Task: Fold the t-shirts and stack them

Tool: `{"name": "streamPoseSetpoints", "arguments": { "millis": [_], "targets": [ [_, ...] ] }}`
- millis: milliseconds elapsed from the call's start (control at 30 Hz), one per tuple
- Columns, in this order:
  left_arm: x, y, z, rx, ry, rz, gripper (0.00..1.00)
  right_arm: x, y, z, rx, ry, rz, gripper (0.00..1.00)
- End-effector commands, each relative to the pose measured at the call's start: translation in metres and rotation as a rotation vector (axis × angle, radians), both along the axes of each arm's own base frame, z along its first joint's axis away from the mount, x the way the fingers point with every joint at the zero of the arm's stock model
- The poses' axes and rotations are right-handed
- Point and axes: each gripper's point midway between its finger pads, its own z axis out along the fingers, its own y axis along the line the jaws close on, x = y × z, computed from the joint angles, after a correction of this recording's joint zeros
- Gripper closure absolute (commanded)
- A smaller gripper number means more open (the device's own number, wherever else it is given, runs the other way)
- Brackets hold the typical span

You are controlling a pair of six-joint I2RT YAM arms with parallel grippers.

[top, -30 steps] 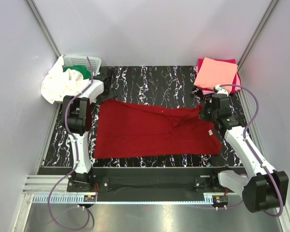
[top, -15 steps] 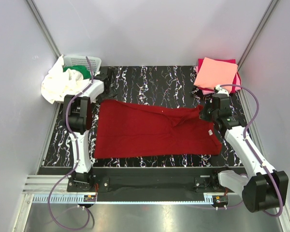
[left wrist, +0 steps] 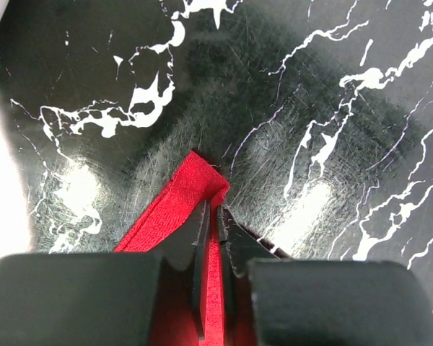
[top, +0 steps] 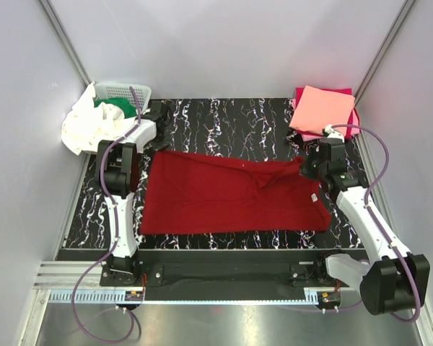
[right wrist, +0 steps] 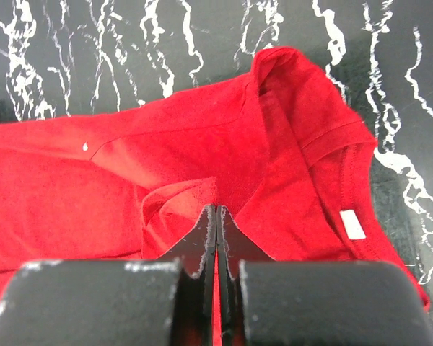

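Observation:
A dark red t-shirt [top: 231, 194] lies spread across the black marbled table [top: 224, 119], collar to the right. My left gripper [top: 159, 145] is at its back left corner. In the left wrist view the left gripper [left wrist: 213, 210] is shut on a thin fold of that red corner [left wrist: 195, 180]. My right gripper [top: 307, 170] sits at the shirt's right end. In the right wrist view the right gripper [right wrist: 216, 213] is shut on a pinch of the red cloth [right wrist: 202, 144] beside the collar, near a white tag [right wrist: 352, 224].
A folded salmon pink shirt [top: 323, 108] lies on a folded magenta one [top: 304, 92] at the back right corner. A white lattice basket [top: 123, 91] at the back left holds a green shirt [top: 120, 108]. A white shirt [top: 86, 126] spills over its side.
My left gripper has gone from open to shut on the shirt's back left corner. The right gripper and the shirt have barely moved.

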Motion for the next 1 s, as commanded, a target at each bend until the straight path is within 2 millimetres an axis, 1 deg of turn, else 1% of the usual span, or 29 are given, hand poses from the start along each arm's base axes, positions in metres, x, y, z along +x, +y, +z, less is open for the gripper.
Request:
{"name": "streamPoseSetpoints", "arguments": {
  "millis": [0,67,100,133,167,200,233,300,333,400,467,500,567,600,667,700,733,800,833,867,900,933,967],
  "targets": [
    [0.0,-0.001,0.012,-0.01,-0.018,-0.016,0.93,0.02,-0.009,0.028,-0.004,-0.065,-0.013,1.0],
    [-0.005,0.0,0.017,0.0,-0.004,-0.025,0.94,0.027,-0.024,0.033,0.0,-0.063,-0.048,1.0],
    [-0.005,0.001,0.023,0.004,-0.011,-0.028,0.94,0.033,-0.028,0.041,0.01,-0.076,-0.05,1.0],
    [-0.008,0.002,0.025,0.013,-0.006,-0.037,0.88,0.036,-0.035,0.045,0.025,-0.08,-0.061,1.0],
    [-0.012,0.004,0.027,0.019,0.003,-0.04,0.84,0.04,-0.045,0.053,0.029,-0.091,-0.088,1.0],
    [-0.014,0.004,0.031,0.023,0.002,-0.046,0.8,0.042,-0.046,0.055,0.039,-0.092,-0.087,1.0],
    [-0.017,0.004,0.028,0.023,0.011,-0.053,0.8,0.043,-0.048,0.058,0.044,-0.095,-0.091,1.0],
    [-0.018,0.004,0.029,0.026,0.013,-0.072,0.74,0.046,-0.048,0.063,0.056,-0.104,-0.094,1.0],
    [-0.019,0.003,0.029,0.022,0.017,-0.086,0.73,0.046,-0.048,0.065,0.06,-0.108,-0.094,1.0],
    [-0.019,0.002,0.024,0.018,0.03,-0.089,0.68,0.046,-0.046,0.07,0.07,-0.123,-0.09,1.0],
    [-0.016,0.0,0.023,0.009,0.031,-0.095,0.64,0.046,-0.046,0.072,0.071,-0.123,-0.091,1.0],
    [-0.017,-0.001,0.016,0.008,0.047,-0.097,0.64,0.045,-0.046,0.075,0.067,-0.128,-0.089,1.0],
    [-0.013,-0.002,0.015,0.002,0.05,-0.102,0.57,0.044,-0.047,0.075,0.065,-0.125,-0.09,1.0],
    [-0.013,-0.002,0.009,0.002,0.064,-0.104,0.52,0.044,-0.046,0.075,0.067,-0.126,-0.089,1.0],
    [-0.009,-0.001,0.009,0.003,0.064,-0.101,0.5,0.043,-0.046,0.074,0.071,-0.125,-0.086,1.0],
    [-0.008,0.001,0.006,0.003,0.069,-0.098,0.53,0.043,-0.045,0.073,0.074,-0.125,-0.085,1.0],
    [-0.005,0.003,0.008,0.002,0.061,-0.094,0.56,0.043,-0.044,0.071,0.074,-0.121,-0.081,1.0],
    [-0.002,0.006,0.006,0.0,0.063,-0.089,0.65,0.044,-0.044,0.069,0.077,-0.117,-0.08,1.0],
    [0.001,0.006,0.01,0.0,0.056,-0.092,0.74,0.044,-0.043,0.068,0.076,-0.114,-0.078,1.0],
    [0.003,0.007,0.008,0.001,0.06,-0.091,0.79,0.045,-0.043,0.069,0.079,-0.117,-0.077,1.0],
    [0.009,0.007,0.014,0.004,0.045,-0.093,0.82,0.046,-0.043,0.068,0.08,-0.114,-0.076,1.0],
    [0.008,0.007,0.014,0.007,0.052,-0.097,0.88,0.046,-0.043,0.069,0.08,-0.115,-0.076,1.0],
    [0.01,0.007,0.014,0.009,0.054,-0.101,0.91,0.048,-0.043,0.071,0.081,-0.123,-0.073,1.0]
  ]
}}
